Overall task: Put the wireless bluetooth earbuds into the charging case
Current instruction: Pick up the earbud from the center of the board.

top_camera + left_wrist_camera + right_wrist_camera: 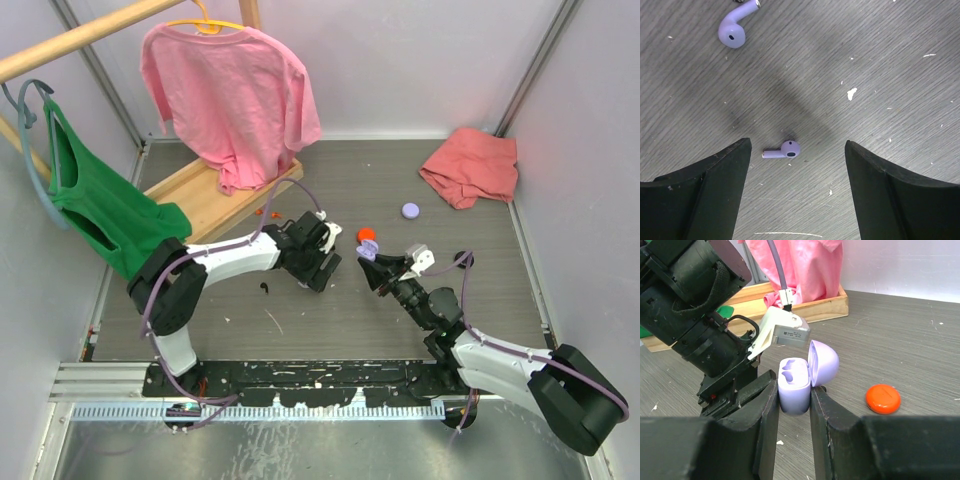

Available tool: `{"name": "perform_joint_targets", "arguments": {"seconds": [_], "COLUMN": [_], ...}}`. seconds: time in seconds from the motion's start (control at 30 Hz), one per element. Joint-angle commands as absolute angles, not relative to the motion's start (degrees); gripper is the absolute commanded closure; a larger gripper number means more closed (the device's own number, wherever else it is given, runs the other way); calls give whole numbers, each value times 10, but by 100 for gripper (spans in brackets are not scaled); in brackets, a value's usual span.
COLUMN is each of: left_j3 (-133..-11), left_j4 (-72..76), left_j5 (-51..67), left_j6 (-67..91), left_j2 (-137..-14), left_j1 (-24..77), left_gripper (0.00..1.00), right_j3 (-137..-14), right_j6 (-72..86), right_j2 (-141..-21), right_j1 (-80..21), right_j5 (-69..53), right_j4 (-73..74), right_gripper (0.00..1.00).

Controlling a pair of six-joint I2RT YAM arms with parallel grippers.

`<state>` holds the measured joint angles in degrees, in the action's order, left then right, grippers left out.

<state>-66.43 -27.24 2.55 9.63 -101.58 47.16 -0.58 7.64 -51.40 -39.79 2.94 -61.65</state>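
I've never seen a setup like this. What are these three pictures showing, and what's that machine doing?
Two robot arms are bolted to a grey table. One picture looks down from above; the other two come from cameras on each wrist, so the black prongs are that arm's own fingers. The right gripper is shut on an open lilac charging case. The left gripper stands open around a lilac earbud lying on the table, not touching it; a second earbud lies farther off. An orange round case sits nearby.
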Motion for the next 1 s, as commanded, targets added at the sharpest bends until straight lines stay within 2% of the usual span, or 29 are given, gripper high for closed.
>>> {"name": "perform_joint_targets", "arguments": {"seconds": [0.0,0.37,0.97], "left_j3": [-683,-650,-647], "left_j4": [-268,-277,-317], "left_j5": [48,52,35], "left_j6": [96,132,190], "left_j2": [-1020,-1029,-998], "left_j1": [473,472,486], "left_gripper": [23,26,45], "right_j3": [-6,-7,-8], "right_j6": [68,69,70], "right_j2": [-518,-519,-517], "right_j1": [-401,-400,-400], "right_j5": [40,40,42], "right_j4": [-645,-641,-638], "right_gripper": [99,99,99]}}
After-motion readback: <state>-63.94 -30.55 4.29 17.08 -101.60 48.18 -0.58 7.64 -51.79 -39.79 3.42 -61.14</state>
